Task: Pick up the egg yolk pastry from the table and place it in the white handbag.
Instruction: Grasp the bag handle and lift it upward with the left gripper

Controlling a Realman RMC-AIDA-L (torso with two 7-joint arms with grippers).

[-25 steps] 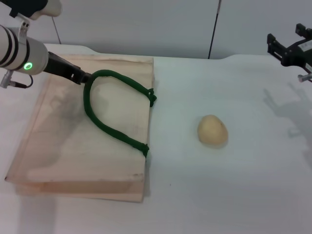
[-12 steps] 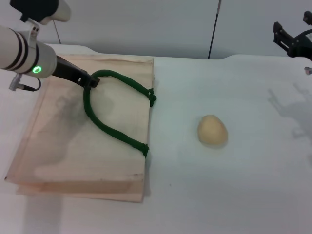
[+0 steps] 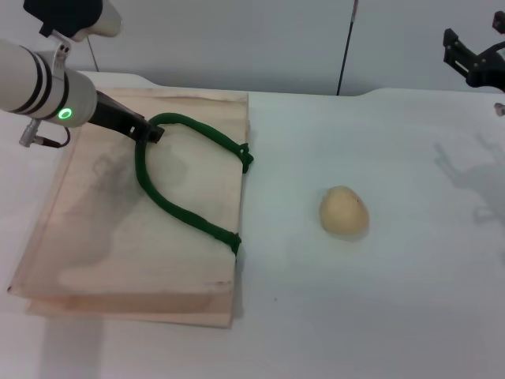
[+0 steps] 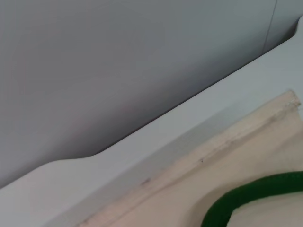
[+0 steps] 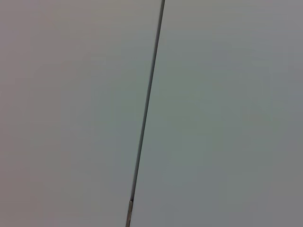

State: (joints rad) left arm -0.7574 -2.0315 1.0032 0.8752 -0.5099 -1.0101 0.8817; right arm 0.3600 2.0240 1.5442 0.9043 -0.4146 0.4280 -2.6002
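Note:
The egg yolk pastry [image 3: 344, 211], a small pale yellow lump, lies on the white table right of the bag. The white handbag [image 3: 118, 237] lies flat at the left, its dark green rope handle [image 3: 177, 209] looped on top. My left gripper [image 3: 150, 133] is at the far end of that loop, open. The left wrist view shows a bit of the handle [image 4: 251, 198] and the bag's edge [image 4: 265, 151]. My right gripper [image 3: 476, 63] is raised at the far right, well away from the pastry. The right wrist view shows only the wall.
The white table [image 3: 394, 300] stretches bare around the pastry. A grey wall with a thin dark vertical seam [image 3: 346, 47] stands behind the table's far edge.
My left gripper has shifted slightly to the right. My right gripper has risen. The pastry has not moved.

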